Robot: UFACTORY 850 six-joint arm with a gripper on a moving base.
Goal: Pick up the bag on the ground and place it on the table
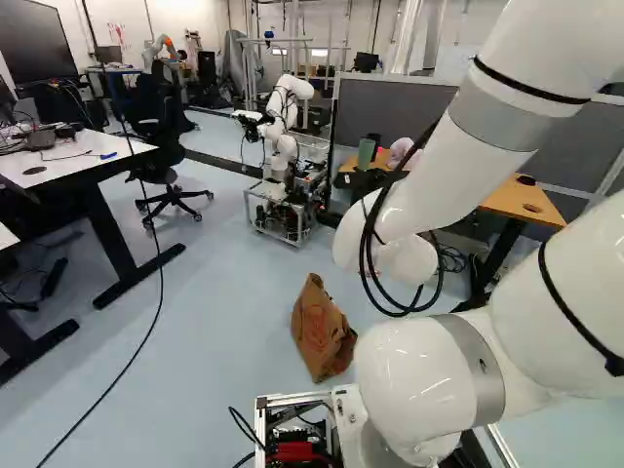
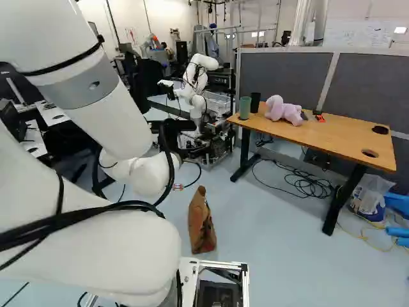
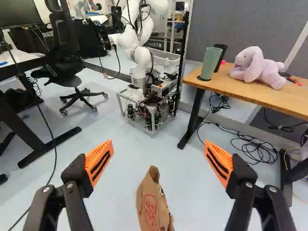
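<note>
Bag (image 2: 201, 224): brown paper, red print on one face, upright on the floor (image 2: 275, 243), top creased to a narrow peak. It lies just ahead of the base, near the frame (image 2: 223, 263) in the right base view. No contact with the gripper.

Gripper (image 3: 158, 147): fingers spread wide, orange pads (image 3: 99, 161) angled, nothing pinched. In the wrist view the bag shows ahead of the gripper, within the gap between the two fingers, touching neither. Gripper hidden in both base views.

Arm (image 2: 112, 118): raised over the base, black cables looped along it; in the left base view its elbow parts cover some of the table.

Table (image 2: 345, 139): wood top, dark legs, to the right of the bag in the right base view, well apart from it, in front of a grey partition (image 2: 370, 83). On it: green cup (image 2: 245, 108), black cup (image 2: 255, 101) just beside it, then lilac plush (image 2: 283, 110) lying with its head toward the cups. Under and near the table: tangled cables (image 2: 313, 187) on the floor.

Beyond the bag: another robot (image 1: 283, 112), white, on its own wheeled frame. At the left of the left base view: white desk (image 1: 102, 161), office chair (image 1: 168, 195) by it.
</note>
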